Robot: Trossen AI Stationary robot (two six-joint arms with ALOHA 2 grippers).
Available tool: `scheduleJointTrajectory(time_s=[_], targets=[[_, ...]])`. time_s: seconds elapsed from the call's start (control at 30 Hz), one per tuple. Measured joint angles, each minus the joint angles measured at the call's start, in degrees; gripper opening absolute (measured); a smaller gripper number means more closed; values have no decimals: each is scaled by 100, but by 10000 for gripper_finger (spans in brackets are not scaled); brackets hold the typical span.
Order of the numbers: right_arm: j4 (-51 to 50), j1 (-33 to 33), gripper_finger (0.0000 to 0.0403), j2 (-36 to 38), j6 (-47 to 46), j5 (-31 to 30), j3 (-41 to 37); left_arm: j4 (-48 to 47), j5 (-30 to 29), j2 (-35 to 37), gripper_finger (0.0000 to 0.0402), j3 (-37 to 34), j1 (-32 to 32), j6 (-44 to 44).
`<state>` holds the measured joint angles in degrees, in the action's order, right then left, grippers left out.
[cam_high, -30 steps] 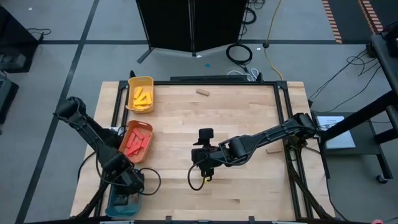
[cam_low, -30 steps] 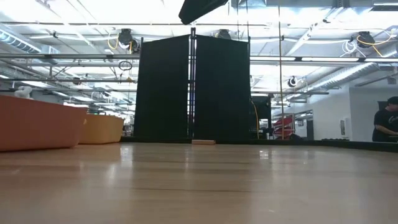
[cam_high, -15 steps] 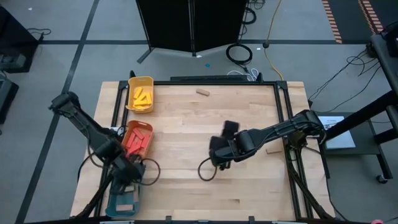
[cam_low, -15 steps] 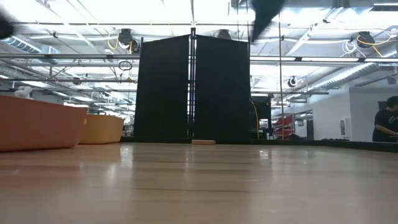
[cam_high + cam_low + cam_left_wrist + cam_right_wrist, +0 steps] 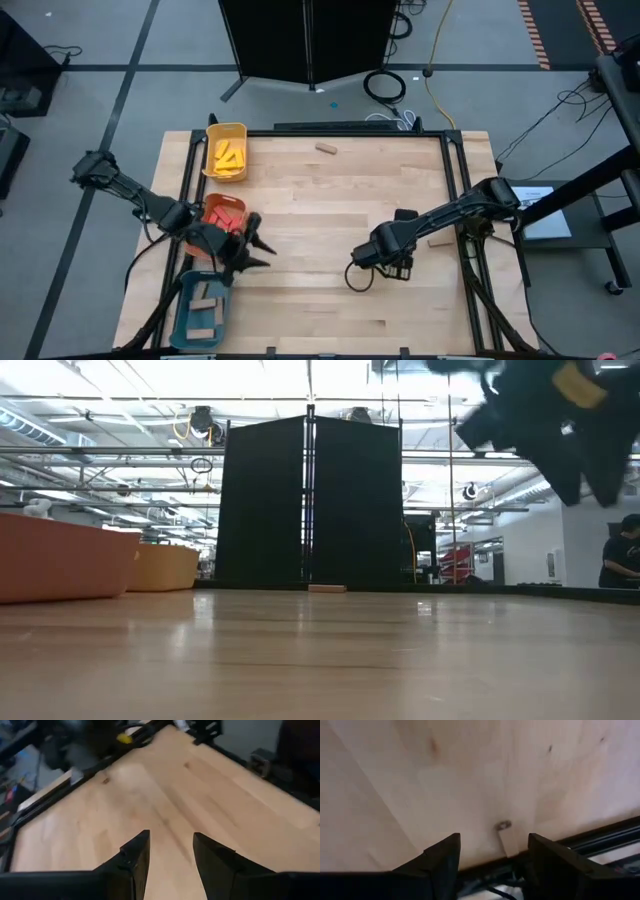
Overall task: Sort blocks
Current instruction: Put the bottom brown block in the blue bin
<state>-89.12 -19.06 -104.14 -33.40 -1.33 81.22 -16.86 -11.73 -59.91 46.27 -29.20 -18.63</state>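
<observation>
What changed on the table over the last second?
The left gripper swung from over the teal tray toward the table's middle, open and empty. The right gripper retreated rightward, open. The tan blocks at the far edge and right edge stayed put.

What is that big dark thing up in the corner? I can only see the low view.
Observer: That is the right arm. The right claw is open and holds nothing.
Operator: Is anything inside the orange plastic tray?
Observer: Yes, flat red wooden blocks lie in it.
Operator: Is the small tan wooden block at the back the only loose one?
Observer: No, a second tan wooden block lies by the table's right rail, next to the right arm.
</observation>
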Motion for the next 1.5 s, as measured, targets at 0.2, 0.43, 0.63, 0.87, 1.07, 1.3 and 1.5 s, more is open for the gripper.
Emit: scheduleJointTrajectory(time_s=[0.2,0.43,0.63,0.87,1.07,1.3,1.5], targets=[[21,93,226,0,1090,248,-541,847,132,959,148,-830,609,63],[225,335,226,0,1725,316,-1273,2870,192,2161,148,-2322,982,21],[226,554,226,0,1910,318,-1698,3570,274,2451,148,-2976,1055,-64],[661,796,226,-2,2293,468,-2286,3802,518,2462,148,-2978,1053,-226],[895,896,226,-2,2511,445,-2733,3795,595,2460,148,-2978,1048,-278],[1423,899,226,-2,2520,461,-3105,3792,595,2460,148,-2978,1048,-278],[1867,899,226,-2,2623,440,-3389,3787,595,2460,148,-2978,1048,-273]])
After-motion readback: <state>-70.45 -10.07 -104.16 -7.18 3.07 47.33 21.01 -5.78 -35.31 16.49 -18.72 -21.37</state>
